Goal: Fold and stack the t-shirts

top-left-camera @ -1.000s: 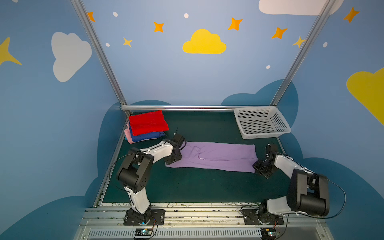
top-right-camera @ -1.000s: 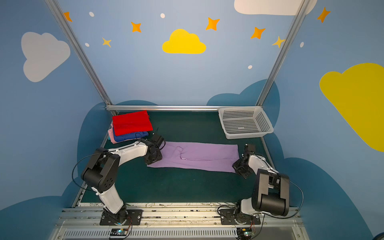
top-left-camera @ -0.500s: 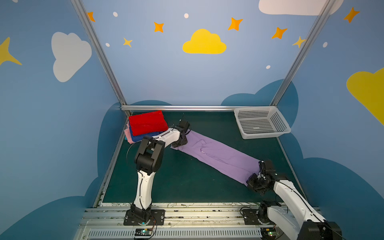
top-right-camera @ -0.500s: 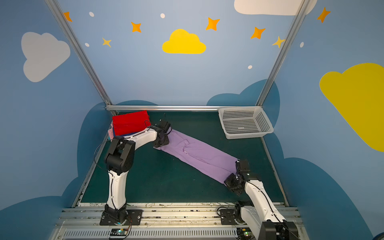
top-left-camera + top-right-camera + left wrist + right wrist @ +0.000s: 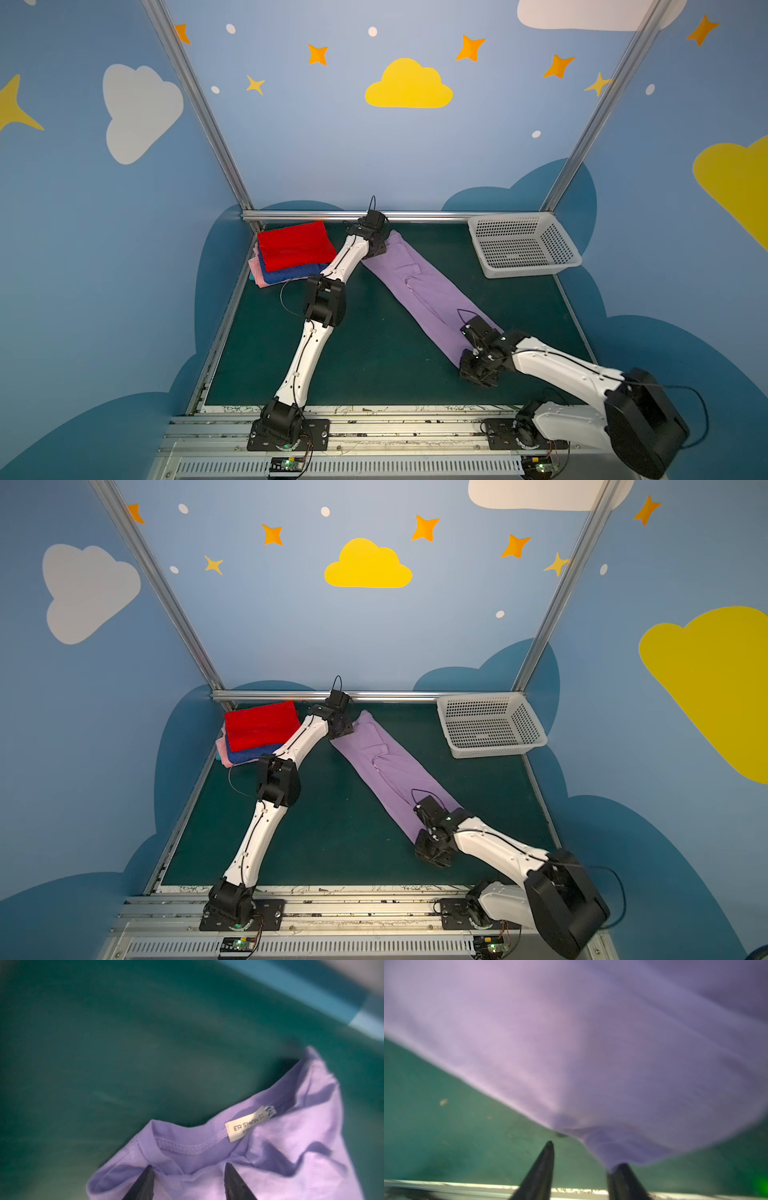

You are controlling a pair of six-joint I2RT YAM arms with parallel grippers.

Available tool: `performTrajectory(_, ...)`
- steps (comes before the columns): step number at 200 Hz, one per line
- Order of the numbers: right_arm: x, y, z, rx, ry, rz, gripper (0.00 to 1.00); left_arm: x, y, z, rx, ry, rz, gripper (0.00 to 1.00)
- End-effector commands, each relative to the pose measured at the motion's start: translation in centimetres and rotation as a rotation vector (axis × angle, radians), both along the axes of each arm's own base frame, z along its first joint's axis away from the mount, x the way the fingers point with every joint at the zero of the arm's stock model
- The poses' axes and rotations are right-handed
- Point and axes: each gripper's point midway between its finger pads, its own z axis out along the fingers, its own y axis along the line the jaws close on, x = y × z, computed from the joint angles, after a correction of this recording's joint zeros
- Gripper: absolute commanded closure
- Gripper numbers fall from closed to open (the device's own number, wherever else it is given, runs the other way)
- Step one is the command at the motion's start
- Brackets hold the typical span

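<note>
A lavender t-shirt (image 5: 419,291) (image 5: 386,766) lies folded into a long strip, running diagonally from the back middle to the front right of the green mat. My left gripper (image 5: 376,245) (image 5: 189,1165) sits on its collar end, fingers apart, with the collar and label (image 5: 245,1126) just ahead. At the hem end is my right gripper (image 5: 473,368) (image 5: 586,1154), open; a hem corner (image 5: 612,1147) touches one fingertip and nothing is pinched. Red (image 5: 293,245), royal blue (image 5: 286,276) and pink (image 5: 255,268) t-shirts lie folded in a stack at the back left.
A white perforated basket (image 5: 557,245) stands at the back right corner. A metal rail (image 5: 415,215) runs along the back edge just behind my left gripper. The front rail (image 5: 467,1185) is close to my right gripper.
The lavender shirt swung from lying crosswise to lying diagonally. My left gripper carried the collar end back toward the rail, my right pulled the hem forward and then opened, letting go.
</note>
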Motion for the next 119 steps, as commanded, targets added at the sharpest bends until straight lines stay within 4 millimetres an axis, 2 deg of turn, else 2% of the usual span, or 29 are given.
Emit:
performTrajectory(1,3.0,2.9,2.1,-0.039,-0.126,0.148,0.47,0.5,0.2,1.0,-0.011,-0.017,-0.032,0.44)
performTrajectory(22,5.0,4.4,4.1,-0.005,-0.201,0.181,0.44,1.0,0.9,3.8,-0.047,-0.058,-0.008,0.45)
performTrajectory(41,7.1,3.6,6.9,-0.003,-0.31,0.181,0.48,0.6,0.5,7.3,-0.099,-0.096,-0.033,0.46)
performTrajectory(49,7.9,2.5,7.9,-0.017,-0.348,0.18,0.52,0.1,0.0,9.0,-0.129,-0.104,-0.055,0.46)
performTrajectory(63,9.2,-0.6,9.0,-0.087,-0.406,0.137,0.55,-1.4,-0.7,12.4,-0.18,-0.114,-0.081,0.46)
performTrajectory(79,10.5,-4.5,8.6,-0.198,-0.472,0.032,0.54,-3.4,-2.0,15.2,-0.211,-0.124,-0.109,0.44)
performTrajectory(98,11.1,-6.9,7.6,-0.208,-0.474,-0.022,0.53,-6.3,-4.6,16.0,-0.236,-0.125,-0.167,0.43)
performTrajectory(109,11.3,-7.7,6.9,-0.217,-0.459,-0.047,0.55,-7.9,-6.4,15.1,-0.25,-0.101,-0.21,0.42)
performTrajectory(119,11.5,-8.1,6.2,-0.22,-0.441,-0.06,0.61,-9.2,-7.6,13.6,-0.255,-0.062,-0.235,0.42)
